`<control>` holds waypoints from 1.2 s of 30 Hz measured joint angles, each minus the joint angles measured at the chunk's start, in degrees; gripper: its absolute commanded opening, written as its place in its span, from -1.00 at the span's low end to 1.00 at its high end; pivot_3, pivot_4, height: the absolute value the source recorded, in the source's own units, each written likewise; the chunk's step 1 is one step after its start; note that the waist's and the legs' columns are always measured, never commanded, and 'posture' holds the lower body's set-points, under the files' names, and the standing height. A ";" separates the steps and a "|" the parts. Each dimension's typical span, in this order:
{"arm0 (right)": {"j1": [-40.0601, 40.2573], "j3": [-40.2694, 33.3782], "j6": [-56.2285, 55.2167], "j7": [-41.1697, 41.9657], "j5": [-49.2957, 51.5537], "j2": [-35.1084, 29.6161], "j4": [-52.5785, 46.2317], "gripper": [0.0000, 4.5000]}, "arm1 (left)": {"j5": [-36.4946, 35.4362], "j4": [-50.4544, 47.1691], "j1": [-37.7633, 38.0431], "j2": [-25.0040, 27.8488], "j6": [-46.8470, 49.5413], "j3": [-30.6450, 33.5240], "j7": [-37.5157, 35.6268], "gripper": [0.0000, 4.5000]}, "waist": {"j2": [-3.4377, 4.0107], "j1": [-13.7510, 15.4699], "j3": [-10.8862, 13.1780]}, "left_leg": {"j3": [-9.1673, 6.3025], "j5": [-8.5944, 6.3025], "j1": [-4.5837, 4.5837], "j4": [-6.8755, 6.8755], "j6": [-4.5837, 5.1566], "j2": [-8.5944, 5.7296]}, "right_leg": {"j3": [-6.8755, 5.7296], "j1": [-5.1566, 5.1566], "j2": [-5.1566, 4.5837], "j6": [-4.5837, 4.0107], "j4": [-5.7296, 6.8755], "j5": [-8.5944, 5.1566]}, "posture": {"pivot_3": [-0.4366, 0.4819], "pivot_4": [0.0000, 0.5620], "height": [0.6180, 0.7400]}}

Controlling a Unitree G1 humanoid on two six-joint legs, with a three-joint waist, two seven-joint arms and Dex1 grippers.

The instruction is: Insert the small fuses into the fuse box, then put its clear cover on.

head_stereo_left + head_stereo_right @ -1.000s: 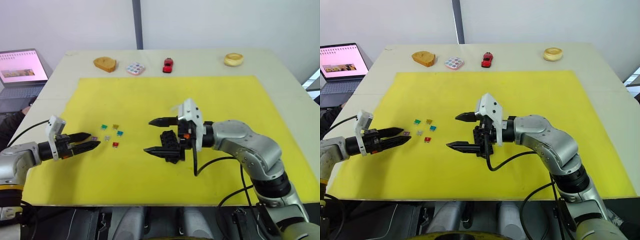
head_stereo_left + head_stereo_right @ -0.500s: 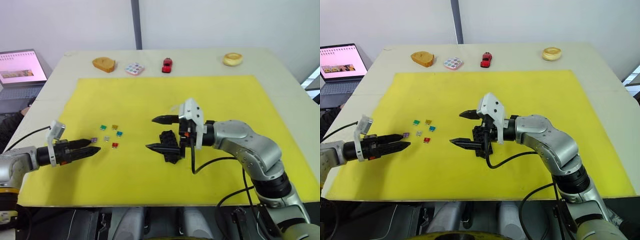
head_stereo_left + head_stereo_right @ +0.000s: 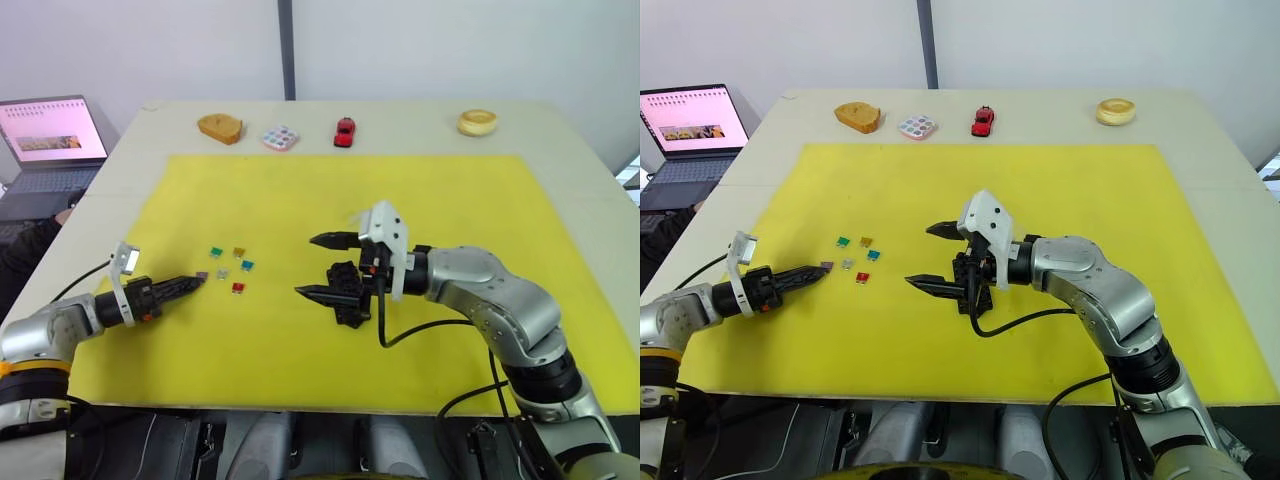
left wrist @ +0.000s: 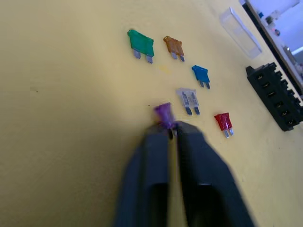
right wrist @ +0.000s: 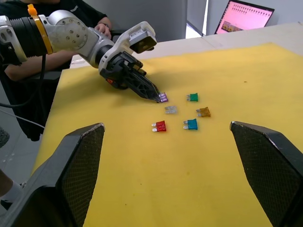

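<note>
My left gripper [image 3: 196, 282] lies low on the yellow mat [image 3: 420, 190], shut on a purple fuse [image 4: 164, 113] pinched at its very tips. Beside it lie the other small fuses: teal [image 4: 141, 43], amber [image 4: 173, 46], blue [image 4: 200, 74], grey [image 4: 188, 98] and red [image 4: 222, 121]. The black fuse box [image 3: 350, 293] stands at mid-mat, slots facing sideways. My right gripper [image 3: 308, 266] hovers open just left of the fuse box, one finger on either side of its end. The clear cover [image 4: 240, 32] lies on the mat beyond the box.
Along the table's far edge sit a tan wooden piece [image 3: 220, 128], a white tile with coloured dots [image 3: 281, 137], a red toy car [image 3: 345, 131] and a tan ring [image 3: 477, 122]. A laptop [image 3: 50, 135] and a person's arm [image 3: 35, 240] are off the left side.
My left gripper has gone from open to shut, closing on the purple fuse. The right arm has stayed put. The camera has shifted slightly.
</note>
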 measured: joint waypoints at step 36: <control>-31.51 -10.42 29.11 -7.39 21.76 9.61 19.43 0.02 | -23.12 -35.18 -15.60 3.96 15.32 1.74 8.82 -1.00 | -0.24 -1.92 0.11 | 0.02 0.05 -0.17 -0.10 -0.06 0.04 | -0.04 -0.27 0.07 -0.08 0.03 0.07 | -0.05 -0.47 1.00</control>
